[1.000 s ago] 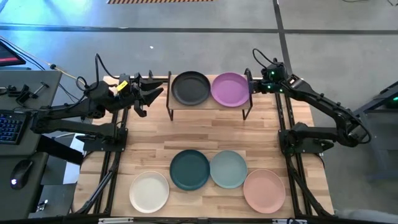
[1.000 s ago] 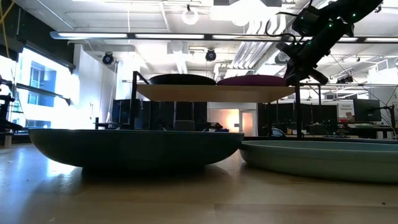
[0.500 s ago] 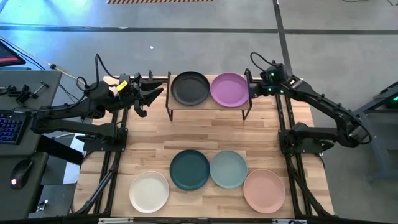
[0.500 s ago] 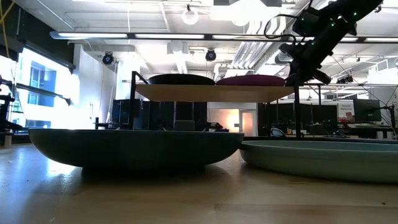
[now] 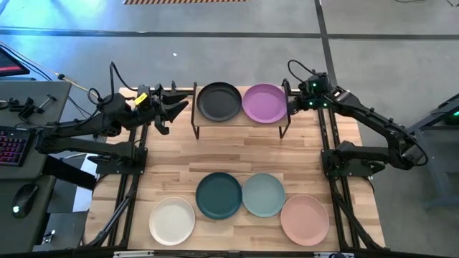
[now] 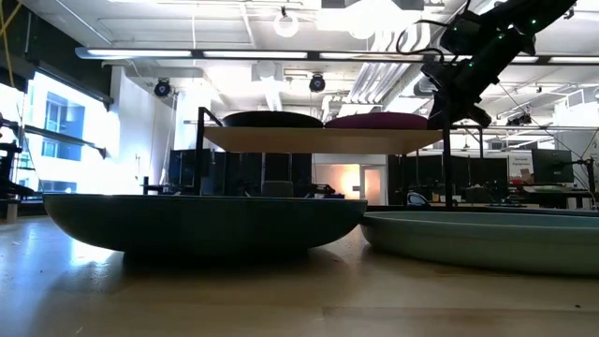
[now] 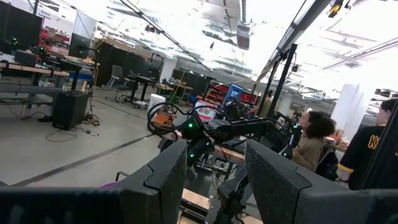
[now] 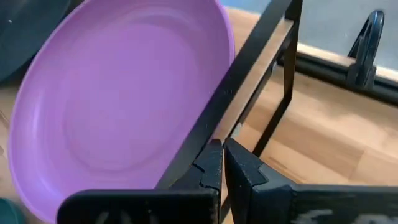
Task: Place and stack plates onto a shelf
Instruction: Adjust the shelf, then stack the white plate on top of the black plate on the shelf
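The shelf (image 5: 242,120) stands at the table's far middle. On its board rest the black plate (image 5: 219,102) and, to its right, the purple plate (image 5: 265,103). Near the front edge the cream-white plate (image 5: 172,220), dark teal plate (image 5: 219,195), pale blue-green plate (image 5: 263,194) and pink plate (image 5: 305,219) lie flat on the table. My right gripper (image 5: 290,102) is shut at the shelf's right end, just past the purple plate's rim (image 8: 217,37). My left gripper (image 5: 177,106) hovers open, left of the shelf. My right gripper (image 8: 222,149) has its shut fingertips right at the shelf's black right end rail (image 8: 249,68), slanting down from the table's right side. I cannot tell whether they touch the rail. It does not touch the purple plate.
Bare wood lies between the shelf and the front row of plates. In the low view the dark teal plate (image 6: 201,225) and the pale blue-green plate (image 6: 487,239) fill the foreground below the shelf board (image 6: 323,140). People (image 7: 314,143) stand beyond the table's right side.
My right gripper has edged a little toward the table's left, closer to the shelf's right end, staying shut. The black and purple plates have shifted slightly left with the shelf; the front plates and my left arm have kept still.
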